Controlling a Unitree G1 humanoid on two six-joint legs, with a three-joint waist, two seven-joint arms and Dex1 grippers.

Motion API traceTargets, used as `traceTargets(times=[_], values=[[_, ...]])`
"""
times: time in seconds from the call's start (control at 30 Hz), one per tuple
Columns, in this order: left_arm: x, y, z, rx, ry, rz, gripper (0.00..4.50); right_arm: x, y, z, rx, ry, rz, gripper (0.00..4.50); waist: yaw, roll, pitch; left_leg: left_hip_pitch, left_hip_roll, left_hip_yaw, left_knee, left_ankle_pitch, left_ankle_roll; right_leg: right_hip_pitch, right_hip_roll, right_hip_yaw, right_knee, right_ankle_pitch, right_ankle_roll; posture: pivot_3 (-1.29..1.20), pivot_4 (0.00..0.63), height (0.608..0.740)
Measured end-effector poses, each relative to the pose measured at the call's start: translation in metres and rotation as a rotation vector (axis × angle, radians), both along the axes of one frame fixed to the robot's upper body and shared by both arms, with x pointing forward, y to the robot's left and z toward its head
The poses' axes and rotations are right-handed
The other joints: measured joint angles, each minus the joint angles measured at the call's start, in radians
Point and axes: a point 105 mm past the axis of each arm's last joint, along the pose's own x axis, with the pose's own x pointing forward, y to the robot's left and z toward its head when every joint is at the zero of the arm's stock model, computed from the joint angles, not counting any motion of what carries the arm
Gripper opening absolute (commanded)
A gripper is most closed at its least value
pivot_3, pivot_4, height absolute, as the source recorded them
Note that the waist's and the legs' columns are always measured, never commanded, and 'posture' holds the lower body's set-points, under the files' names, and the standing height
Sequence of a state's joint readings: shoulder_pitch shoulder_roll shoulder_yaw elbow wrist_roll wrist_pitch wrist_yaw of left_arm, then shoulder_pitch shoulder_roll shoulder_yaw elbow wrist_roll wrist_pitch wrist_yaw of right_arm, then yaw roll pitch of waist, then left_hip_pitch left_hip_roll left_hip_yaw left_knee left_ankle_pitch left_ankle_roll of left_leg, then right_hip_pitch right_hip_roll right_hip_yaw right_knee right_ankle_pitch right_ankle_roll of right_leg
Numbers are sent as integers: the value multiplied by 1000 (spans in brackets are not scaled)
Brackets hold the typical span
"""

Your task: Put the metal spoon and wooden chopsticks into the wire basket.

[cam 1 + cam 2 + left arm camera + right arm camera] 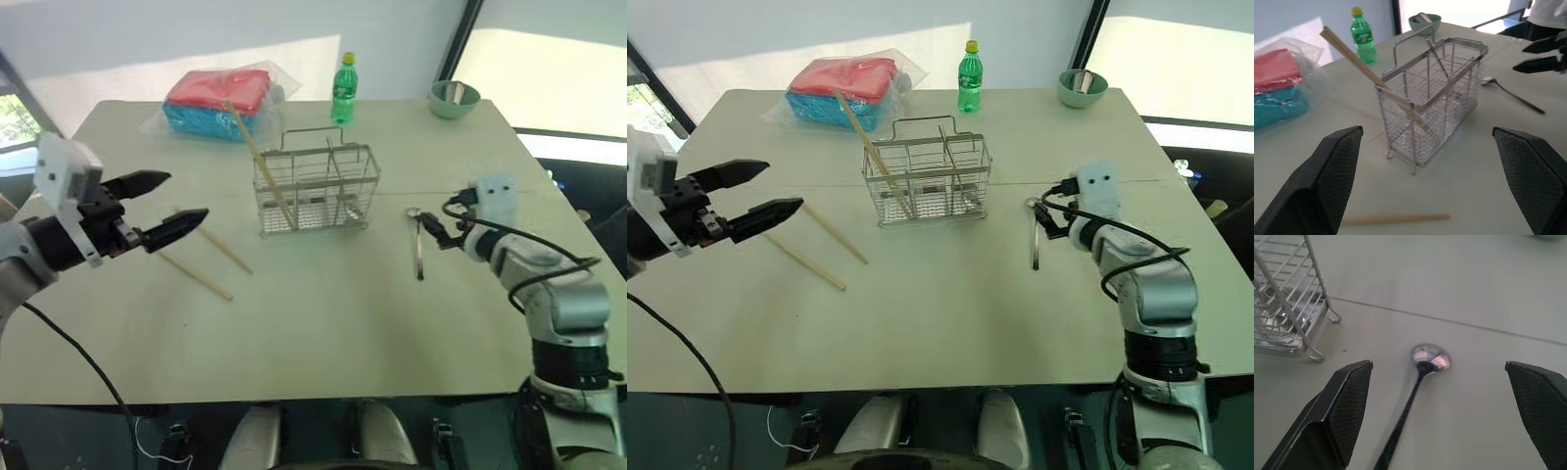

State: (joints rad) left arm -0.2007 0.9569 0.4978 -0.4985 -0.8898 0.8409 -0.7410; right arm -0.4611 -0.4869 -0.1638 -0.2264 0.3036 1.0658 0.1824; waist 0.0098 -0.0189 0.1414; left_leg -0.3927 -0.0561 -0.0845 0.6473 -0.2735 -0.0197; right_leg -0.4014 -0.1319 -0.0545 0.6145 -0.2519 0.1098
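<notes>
**Spoon pickup pending**

The left gripper point(174, 205) is hanging spread and empty above two wooden chopsticks point(223, 250); another is leaning in the wire basket point(316, 189). The right gripper point(1437, 418), jaws wide, is straddling the metal spoon point(1430, 357): descend, pinching the handle squarely.

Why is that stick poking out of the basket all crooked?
One of the wooden chopsticks leans slanted in the wire basket because it is taller than the basket. Two more lie loose on the table.
</notes>
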Motion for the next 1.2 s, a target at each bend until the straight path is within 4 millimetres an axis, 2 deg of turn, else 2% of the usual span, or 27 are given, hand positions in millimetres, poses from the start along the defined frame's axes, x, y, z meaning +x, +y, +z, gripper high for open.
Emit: traceTargets(times=[0.3, 0.43, 0.53, 0.63, 0.87, 1.1, 1.2], values=[[1, -3, 5, 14, -12, -19, 4500, 28, -2, -21, 26, 131, -87, 4492, -5, 0, 0, 1, 0, 0, 0, 0, 0, -1, 4, 0, 1, 0, 0, 0, 150, 667], [-1, -5, 7, 17, -16, -25, 4500, 40, 4, -37, 41, 179, -93, 4492, -17, 0, 0, 1, 0, 0, 0, 0, 0, -1, 4, 0, 2, 1, 1, 0, 150, 667], [-1, -6, 8, 20, -19, -24, 4500, 47, 11, -41, 47, 179, -82, 4492, -24, 0, 0, 1, 0, 0, 0, 0, 0, 2, 4, 0, 2, 1, 1, 0, 150, 667], [-2, -7, 8, 20, -21, -29, 4500, 52, 17, -47, 67, 189, -79, 3742, -28, 0, 0, 1, 1, 0, 0, 0, 0, 2, 5, 0, 2, 1, 2, 0, 150, 667], [-2, -8, 11, 24, -29, -23, 4500, 58, 20, -49, 89, 177, -95, 160, -27, 0, 0, 2, 1, -1, 0, 0, 0, 1, 6, 1, 2, 1, 2, 0, 150, 667], [-1, -8, 13, 17, -36, -18, 4500, 60, 21, -49, 83, 162, -94, 73, -27, 0, 0, 3, 1, -1, 0, 0, 0, 0, 6, 1, 2, 1, 2, 0, 150, 667], [-1, -8, 13, 15, -39, -15, 4500, 59, 12, -44, 44, 105, -99, 73, -23, 1, 0, 2, 1, -1, 0, 0, 0, 0, 6, 1, 2, 1, 3, 0, 150, 667]])
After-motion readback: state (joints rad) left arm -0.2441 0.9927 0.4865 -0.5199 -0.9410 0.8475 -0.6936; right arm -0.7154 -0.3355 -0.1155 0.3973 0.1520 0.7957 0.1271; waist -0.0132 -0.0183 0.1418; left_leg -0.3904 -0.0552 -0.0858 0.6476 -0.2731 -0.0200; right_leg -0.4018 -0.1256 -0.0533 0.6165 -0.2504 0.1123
